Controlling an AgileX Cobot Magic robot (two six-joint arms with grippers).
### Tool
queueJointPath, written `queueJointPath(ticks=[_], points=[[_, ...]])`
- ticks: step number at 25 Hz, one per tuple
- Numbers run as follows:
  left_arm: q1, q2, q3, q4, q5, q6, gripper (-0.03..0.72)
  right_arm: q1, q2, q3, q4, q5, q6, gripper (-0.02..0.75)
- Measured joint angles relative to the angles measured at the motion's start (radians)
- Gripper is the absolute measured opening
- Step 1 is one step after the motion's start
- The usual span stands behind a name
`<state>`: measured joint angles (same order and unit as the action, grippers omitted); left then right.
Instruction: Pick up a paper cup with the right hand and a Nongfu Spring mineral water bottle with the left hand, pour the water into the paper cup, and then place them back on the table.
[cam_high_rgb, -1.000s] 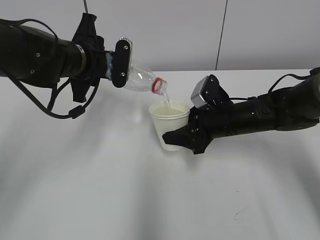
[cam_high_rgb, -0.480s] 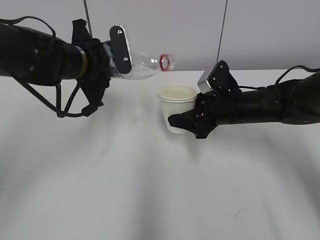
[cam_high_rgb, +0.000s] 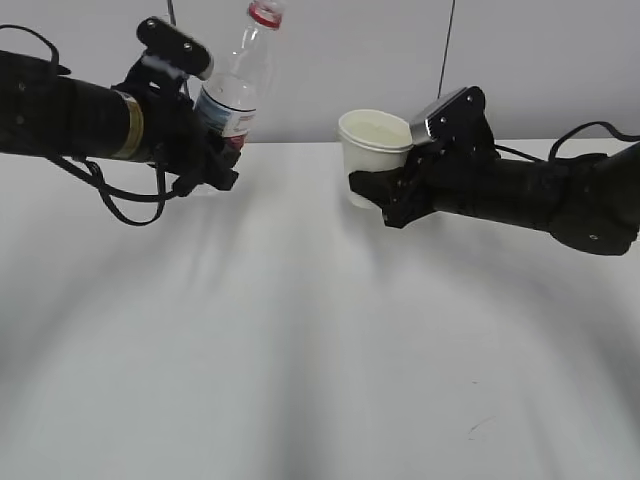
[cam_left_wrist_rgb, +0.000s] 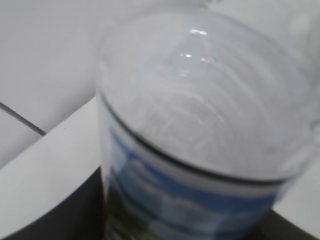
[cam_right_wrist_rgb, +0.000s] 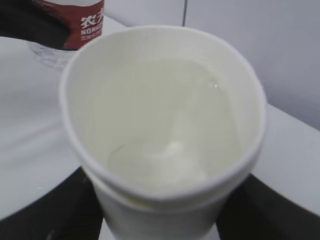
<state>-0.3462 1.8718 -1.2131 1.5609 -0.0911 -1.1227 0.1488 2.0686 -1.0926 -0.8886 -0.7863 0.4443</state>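
My left gripper (cam_high_rgb: 212, 135) is shut on the clear water bottle (cam_high_rgb: 238, 85), held nearly upright above the table's far left, its red neck ring at the top. The bottle fills the left wrist view (cam_left_wrist_rgb: 200, 130), blurred, with its label low down. My right gripper (cam_high_rgb: 385, 190) is shut on the paper cup (cam_high_rgb: 372, 150), held upright just above the table at the centre right. In the right wrist view the cup (cam_right_wrist_rgb: 165, 125) holds water, and the black fingers (cam_right_wrist_rgb: 45, 215) stand on both sides of it. The bottle's red label (cam_right_wrist_rgb: 75, 22) shows at the top left.
The white table (cam_high_rgb: 300, 350) spreads out below both arms, with a small dark scuff (cam_high_rgb: 475, 430) near the front right. A grey wall with a dark vertical seam (cam_high_rgb: 447, 55) stands behind it.
My left gripper has swung the bottle from a pouring tilt to nearly upright and drawn it left. My right gripper has lifted the cup and carried it a little right, away from the bottle.
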Motion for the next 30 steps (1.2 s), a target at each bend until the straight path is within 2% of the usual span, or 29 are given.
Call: queueJointPath(ticks=[4,9,14,17,30], points=[[0.049,0.044,-0.001,-0.063,-0.099,-0.028,0.358,0.0,0.0,0.0,0.091,0.002,-0.055,0.438],[0.065,0.073,0.002,-0.102,-0.213,-0.022,0.358,-0.011,0.012,0.0,0.148,0.007,-0.066,0.438],[0.094,0.131,0.002,-0.298,-0.354,0.133,0.358,-0.038,0.029,0.0,0.151,0.012,-0.069,0.438],[0.113,0.172,0.002,-0.371,-0.437,0.22,0.358,-0.059,0.029,0.0,0.151,0.012,-0.069,0.438],[0.116,0.278,0.001,-0.439,-0.694,0.416,0.358,-0.081,0.134,0.0,0.161,-0.047,-0.144,0.438]])
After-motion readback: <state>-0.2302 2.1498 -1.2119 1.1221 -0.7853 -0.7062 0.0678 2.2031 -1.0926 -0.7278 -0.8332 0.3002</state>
